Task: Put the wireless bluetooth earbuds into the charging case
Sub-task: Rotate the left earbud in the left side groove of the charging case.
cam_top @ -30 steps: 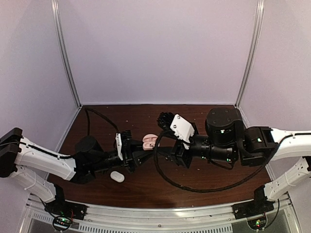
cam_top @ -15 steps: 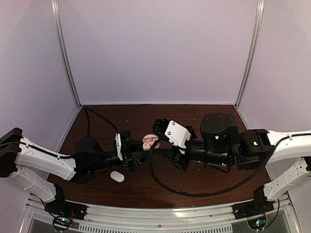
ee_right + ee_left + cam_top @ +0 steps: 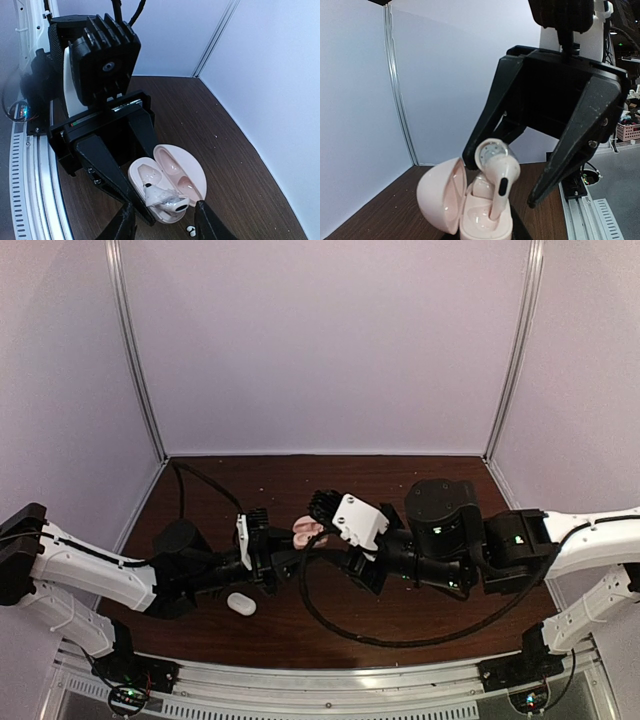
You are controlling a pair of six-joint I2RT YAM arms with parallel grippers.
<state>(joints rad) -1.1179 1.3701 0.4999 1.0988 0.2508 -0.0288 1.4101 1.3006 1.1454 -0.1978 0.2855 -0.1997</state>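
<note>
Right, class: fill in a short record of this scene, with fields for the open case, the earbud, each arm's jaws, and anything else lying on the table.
pink case: lid open, gripped from both sides
earbud: stem down in a slot of the pink case, head sticking out, not fully seated
left gripper: jaws shut on the pink case
right gripper: jaws either side of the earbud, a gap showing on one side
white case: lying on the table beside the left arm, untouched

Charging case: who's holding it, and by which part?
The left gripper clamps the pink charging case by its lower shell, lid open. The right gripper only flanks the earbud standing in it; a gap shows on one side.
</note>
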